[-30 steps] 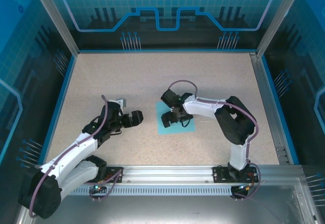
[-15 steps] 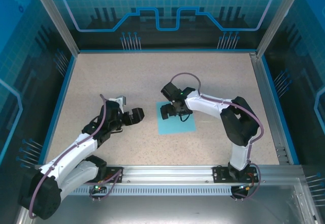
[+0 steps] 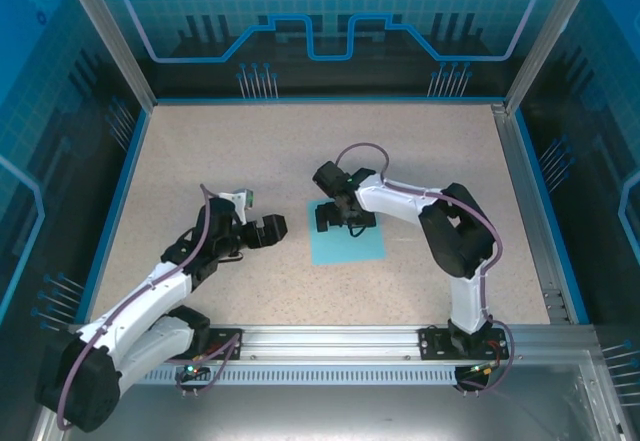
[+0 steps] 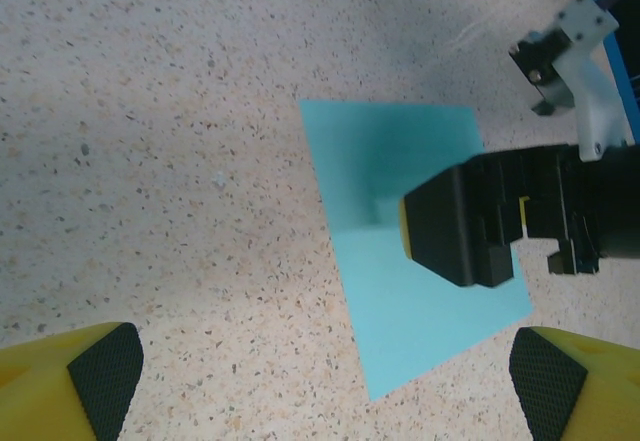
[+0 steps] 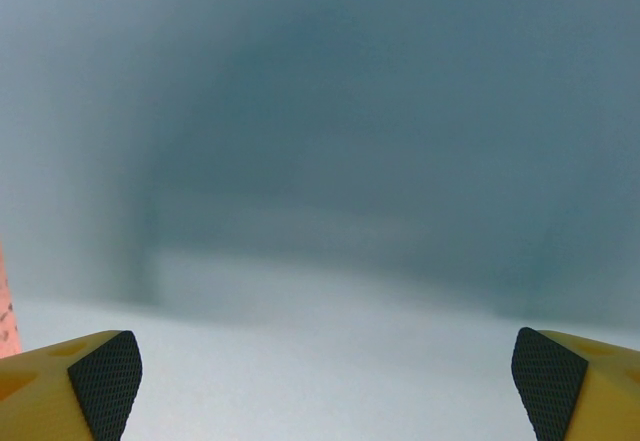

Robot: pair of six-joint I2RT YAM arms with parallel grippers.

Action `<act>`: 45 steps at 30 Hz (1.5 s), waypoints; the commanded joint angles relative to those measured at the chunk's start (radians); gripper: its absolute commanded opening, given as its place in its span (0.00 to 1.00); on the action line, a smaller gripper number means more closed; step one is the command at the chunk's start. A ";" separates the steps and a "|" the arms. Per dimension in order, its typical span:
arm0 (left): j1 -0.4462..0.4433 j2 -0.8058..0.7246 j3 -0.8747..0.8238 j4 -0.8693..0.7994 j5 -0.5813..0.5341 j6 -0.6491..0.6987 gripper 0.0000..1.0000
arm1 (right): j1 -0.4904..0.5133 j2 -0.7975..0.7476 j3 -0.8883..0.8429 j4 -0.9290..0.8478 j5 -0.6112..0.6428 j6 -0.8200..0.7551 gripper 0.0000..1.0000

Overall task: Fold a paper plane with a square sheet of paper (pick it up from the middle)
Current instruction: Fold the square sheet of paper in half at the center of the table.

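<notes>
The square sheet of paper (image 3: 350, 240) lies flat and uncreased on the speckled table; it is light turquoise. My right gripper (image 3: 336, 219) hangs low over the sheet's far left part, open, with nothing between its fingers. In the right wrist view the paper (image 5: 320, 341) is a pale blur close under the open right gripper (image 5: 328, 381). My left gripper (image 3: 268, 229) hovers just left of the sheet, open and empty. The left wrist view has the paper (image 4: 400, 291) ahead, with the right gripper's black finger (image 4: 462, 229) above it. No paper plane is in view.
The table (image 3: 220, 161) is bordered by a blue rim and metal frame posts (image 3: 528, 51). A slotted rail (image 3: 330, 346) carrying both arm bases runs along the near edge. Bare tabletop lies left of the sheet (image 4: 180, 161).
My right gripper has moved from the sheet's middle toward its far left part. My left gripper has crept slightly right, closer to the sheet. The paper has not moved.
</notes>
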 commanded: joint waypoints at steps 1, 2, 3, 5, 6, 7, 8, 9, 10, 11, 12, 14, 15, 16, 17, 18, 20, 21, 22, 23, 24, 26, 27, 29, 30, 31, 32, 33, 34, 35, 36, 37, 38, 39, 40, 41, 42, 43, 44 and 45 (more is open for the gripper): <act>0.007 0.026 0.042 -0.013 0.052 0.027 0.99 | -0.005 0.053 0.035 -0.049 -0.009 0.013 0.99; 0.007 0.034 0.045 -0.015 0.054 0.024 0.98 | -0.005 0.062 0.034 -0.048 -0.010 0.011 0.99; 0.007 0.040 0.048 -0.016 0.054 0.025 0.99 | -0.005 0.074 0.032 -0.051 -0.011 0.008 0.99; 0.007 0.050 0.055 -0.020 0.061 0.028 0.98 | -0.006 0.096 0.028 -0.063 -0.008 0.012 0.99; 0.007 0.054 0.056 -0.022 0.061 0.029 0.98 | -0.005 0.106 0.022 -0.063 -0.008 0.014 1.00; 0.007 0.056 0.057 -0.025 0.061 0.030 0.99 | -0.004 0.116 0.014 -0.057 -0.014 0.015 0.99; 0.007 0.057 0.058 -0.025 0.062 0.030 0.98 | -0.005 0.124 0.002 -0.050 -0.024 0.014 0.99; 0.007 0.058 0.058 -0.024 0.061 0.031 0.98 | -0.004 0.130 -0.007 -0.041 -0.031 0.014 0.99; 0.007 0.058 0.057 -0.025 0.061 0.031 0.98 | -0.004 0.135 -0.015 -0.034 -0.039 0.016 0.97; 0.007 0.058 0.058 -0.024 0.060 0.029 0.99 | -0.003 0.141 -0.026 -0.027 -0.040 0.018 0.97; 0.007 0.059 0.057 -0.025 0.060 0.030 0.99 | -0.004 0.145 -0.031 -0.021 -0.046 0.019 0.96; 0.007 0.058 0.058 -0.030 0.062 0.029 0.99 | -0.004 0.153 -0.046 -0.002 -0.062 0.019 0.95; 0.007 0.057 0.058 -0.031 0.062 0.029 0.98 | -0.004 0.155 -0.048 -0.002 -0.064 0.020 0.94; 0.007 0.057 0.058 -0.033 0.062 0.028 0.98 | -0.003 0.159 -0.047 -0.008 -0.059 0.021 0.93; 0.008 0.057 0.058 -0.035 0.062 0.028 0.98 | -0.004 0.161 -0.044 -0.013 -0.053 0.022 0.93; 0.007 0.055 0.058 -0.035 0.062 0.026 0.98 | -0.002 0.163 -0.044 -0.013 -0.053 0.019 0.93; 0.007 0.054 0.056 -0.037 0.062 0.024 0.99 | -0.002 0.163 -0.047 -0.005 -0.062 0.016 0.91; 0.007 0.054 0.056 -0.038 0.062 0.024 0.98 | -0.003 0.162 -0.049 -0.003 -0.063 0.017 0.90; 0.007 0.052 0.056 -0.039 0.062 0.024 0.99 | -0.002 0.160 -0.050 -0.002 -0.062 0.017 0.89; 0.007 0.052 0.056 -0.039 0.062 0.023 0.98 | -0.002 0.157 -0.046 -0.006 -0.059 0.021 0.88; 0.007 0.052 0.056 -0.041 0.061 0.024 0.98 | 0.000 0.154 -0.045 -0.011 -0.055 0.022 0.88; 0.007 0.052 0.056 -0.040 0.060 0.023 0.98 | 0.004 0.152 -0.034 -0.025 -0.038 0.022 0.85; 0.007 0.052 0.056 -0.040 0.060 0.021 0.98 | 0.007 0.153 -0.027 -0.035 -0.026 0.023 0.84; 0.007 0.053 0.057 -0.040 0.061 0.022 0.98 | 0.008 0.153 -0.021 -0.042 -0.021 0.025 0.83; 0.007 0.053 0.056 -0.041 0.062 0.023 0.99 | 0.008 0.150 -0.023 -0.039 -0.025 0.024 0.83; 0.007 0.053 0.057 -0.043 0.061 0.023 0.99 | 0.008 0.147 -0.024 -0.036 -0.028 0.023 0.83; 0.007 0.055 0.057 -0.045 0.059 0.024 0.98 | 0.009 0.144 -0.023 -0.036 -0.028 0.023 0.82; 0.007 0.053 0.058 -0.045 0.059 0.024 0.99 | 0.007 0.140 -0.022 -0.036 -0.027 0.022 0.81; 0.007 0.054 0.057 -0.046 0.059 0.024 0.99 | 0.008 0.137 -0.016 -0.038 -0.029 0.019 0.80; 0.007 0.054 0.057 -0.045 0.059 0.023 0.98 | 0.008 0.133 -0.009 -0.039 -0.032 0.014 0.77; 0.007 0.054 0.057 -0.045 0.057 0.024 0.98 | 0.008 0.129 -0.002 -0.038 -0.038 0.008 0.74; 0.007 0.054 0.057 -0.045 0.056 0.024 0.99 | 0.008 0.123 0.002 -0.038 -0.044 0.004 0.72; 0.007 0.054 0.058 -0.045 0.056 0.021 0.99 | 0.008 0.116 0.008 -0.039 -0.047 0.003 0.69; 0.007 0.054 0.058 -0.045 0.057 0.022 0.98 | 0.008 0.108 0.009 -0.040 -0.048 0.002 0.65; 0.007 0.054 0.059 -0.048 0.056 0.021 0.99 | 0.009 0.099 0.009 -0.038 -0.048 0.003 0.60; 0.007 0.052 0.059 -0.049 0.055 0.021 0.98 | 0.008 0.086 0.009 -0.038 -0.045 0.004 0.57; 0.007 0.051 0.059 -0.050 0.055 0.023 0.99 | 0.009 0.075 0.007 -0.035 -0.043 0.004 0.54; 0.007 0.049 0.060 -0.051 0.053 0.021 0.99 | 0.010 0.061 0.006 -0.036 -0.041 0.004 0.50; 0.007 0.048 0.061 -0.053 0.053 0.021 0.98 | 0.009 0.048 0.008 -0.039 -0.034 0.003 0.46; 0.007 0.046 0.061 -0.055 0.050 0.020 0.98 | 0.009 0.035 0.008 -0.040 -0.030 0.004 0.43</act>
